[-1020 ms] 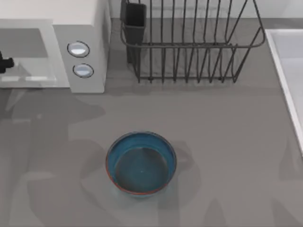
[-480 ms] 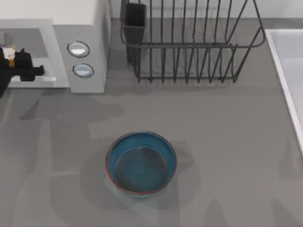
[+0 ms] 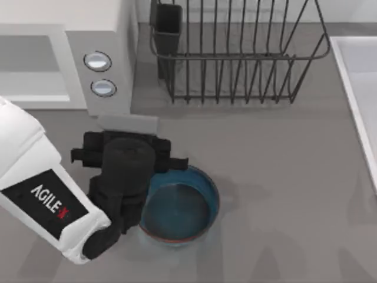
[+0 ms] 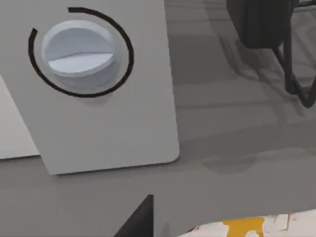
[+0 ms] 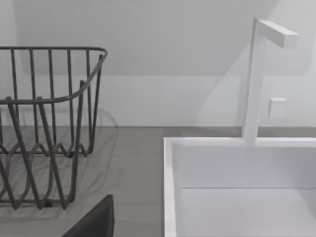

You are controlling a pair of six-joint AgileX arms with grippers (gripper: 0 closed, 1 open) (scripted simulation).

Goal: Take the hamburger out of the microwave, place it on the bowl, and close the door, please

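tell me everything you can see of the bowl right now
The bowl is round and deep, blue inside with a darker centre and a reddish-brown outer rim. It looks glazed and stands upright on the grey table, in front of the microwave and the wire rack. Nothing visible lies inside it. The left gripper hovers over its left rim, hiding that part.

The left arm [image 3: 35, 188] has a bulky white shell with rounded edges, printed with a black band that reads AGILEX in white letters with a small red mark. Its wrist and pincer [image 3: 171, 162] are matte black, built of blocky housings around a round drum-like section.
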